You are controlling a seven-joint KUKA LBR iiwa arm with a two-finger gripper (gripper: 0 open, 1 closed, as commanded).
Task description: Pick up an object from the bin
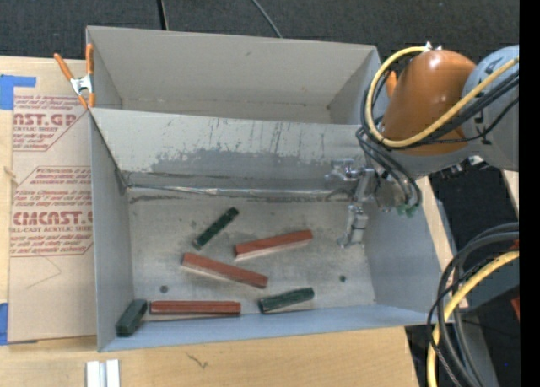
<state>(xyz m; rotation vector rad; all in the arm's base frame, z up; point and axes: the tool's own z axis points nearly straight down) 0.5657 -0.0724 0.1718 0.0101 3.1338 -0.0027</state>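
Approach stage I'd say, nothing's been picked yet. The gripper (356,238) hangs over bare floor on the right side of the bin (228,65), touching none of the loose pieces and with nothing visible in it. Can't tell from this angle how far open it is, so not gonna guess. Nearest candidate is the slanted reddish-brown bar (272,244) just to its left, mid-bin. A short dark green bar (286,299) lies near the front wall, and the other bars are further left. Next move, as I see it: slide left over that slanted bar, line up across its narrow width, then drop down and close — it's lying clear of its neighbours, so should be an easy grab
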